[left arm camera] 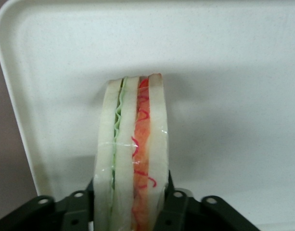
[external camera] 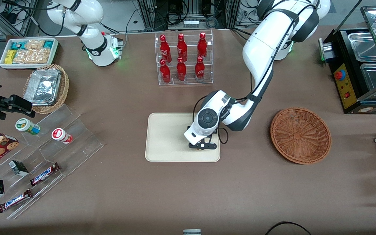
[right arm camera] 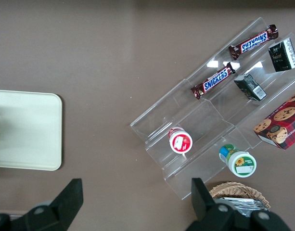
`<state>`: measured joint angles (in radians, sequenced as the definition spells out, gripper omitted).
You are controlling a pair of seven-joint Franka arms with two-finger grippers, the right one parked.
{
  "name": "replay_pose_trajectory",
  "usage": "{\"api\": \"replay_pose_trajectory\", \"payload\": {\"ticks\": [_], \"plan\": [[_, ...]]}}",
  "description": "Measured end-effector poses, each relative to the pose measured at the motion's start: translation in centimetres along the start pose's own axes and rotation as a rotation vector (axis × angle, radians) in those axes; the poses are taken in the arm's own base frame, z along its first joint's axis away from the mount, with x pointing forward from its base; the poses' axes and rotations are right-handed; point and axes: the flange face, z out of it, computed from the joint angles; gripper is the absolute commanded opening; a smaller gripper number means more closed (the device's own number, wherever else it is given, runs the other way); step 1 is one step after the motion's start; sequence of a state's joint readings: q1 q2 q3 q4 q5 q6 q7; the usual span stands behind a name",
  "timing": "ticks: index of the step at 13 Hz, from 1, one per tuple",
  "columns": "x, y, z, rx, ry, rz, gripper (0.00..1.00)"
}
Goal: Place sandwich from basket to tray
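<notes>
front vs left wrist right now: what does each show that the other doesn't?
Front only: the basket, with no sandwich in it, toward the working arm's end of the table, and the rack of red bottles; the arm hides whatever the end effector has between its fingers.

Left wrist only: the sandwich, green and red layers visible, between the end effector's fingers.

Both: the tray, with the end effector over it.

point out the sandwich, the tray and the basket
sandwich (left arm camera: 133, 154): left wrist view, its layered edge, between the end effector's fingers.
tray (external camera: 165, 137): front view, bare surface.
basket (external camera: 300, 135): front view, woven inside.
</notes>
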<state>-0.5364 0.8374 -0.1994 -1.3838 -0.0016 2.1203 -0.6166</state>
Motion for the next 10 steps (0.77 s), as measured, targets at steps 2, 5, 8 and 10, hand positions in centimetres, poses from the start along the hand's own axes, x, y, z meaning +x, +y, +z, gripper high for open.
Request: {"api": "replay_pose_trajectory", "payload": {"ticks": [2,5,8,10], "plan": [[0.4,0.1,-1.0,-0.01,0.017,-0.002,1.0],[1.2,-0.4,-6.4,-0.028,0.064,-0.053,1.0],[2.0,-6.5,-18.0,-0.011,0.099,-0.146,1.0],[2.0,-13.4,-25.5,-0.001,0.113,-0.208,1.0]]}}
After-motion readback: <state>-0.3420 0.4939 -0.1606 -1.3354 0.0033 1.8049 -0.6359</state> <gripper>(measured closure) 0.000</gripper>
